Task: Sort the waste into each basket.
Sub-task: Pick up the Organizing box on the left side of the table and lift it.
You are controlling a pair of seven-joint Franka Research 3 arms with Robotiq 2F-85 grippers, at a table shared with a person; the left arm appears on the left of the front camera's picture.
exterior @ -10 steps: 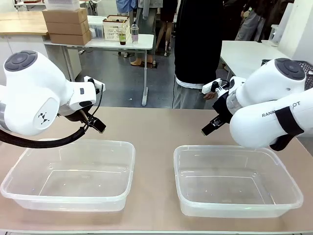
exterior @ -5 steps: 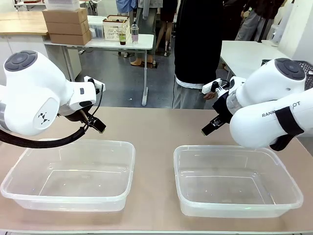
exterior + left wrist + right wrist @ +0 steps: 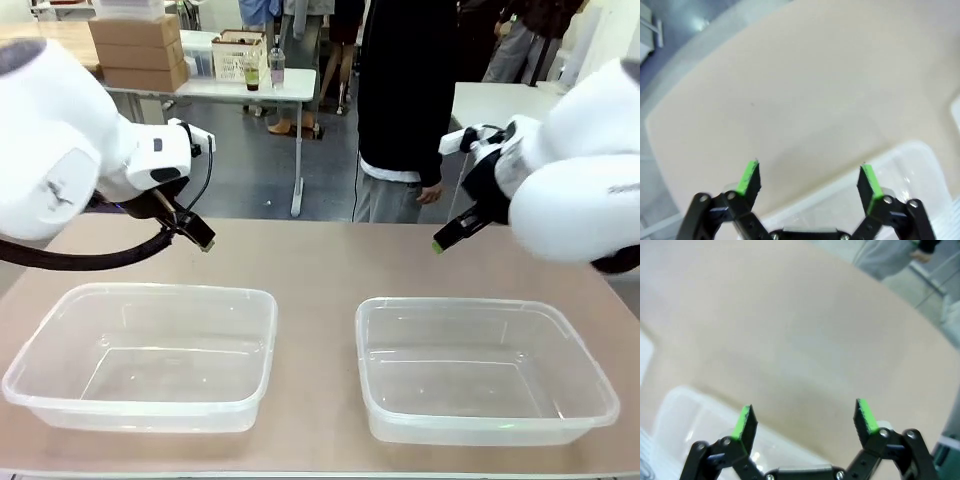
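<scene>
Two see-through plastic baskets sit on the tan table, one at the left (image 3: 40,345) and one at the right (image 3: 590,370), both with nothing inside. My left gripper (image 3: 200,238) hangs above the far edge of the left basket (image 3: 920,160); in the left wrist view its fingers (image 3: 810,179) stand open with nothing between them. My right gripper (image 3: 445,240) hovers above the far edge of the right basket (image 3: 675,410), and the right wrist view shows it (image 3: 805,420) open with nothing held. The waste is out of view.
A person in a black top (image 3: 405,90) stands at the far side of the table (image 3: 320,260), one hand (image 3: 430,193) at their side. Behind are a white table with boxes and bottles (image 3: 215,85) and another white table (image 3: 490,110).
Both arms have lifted: the left gripper rose slightly, the right gripper moved up and to the right. Both stay open.
</scene>
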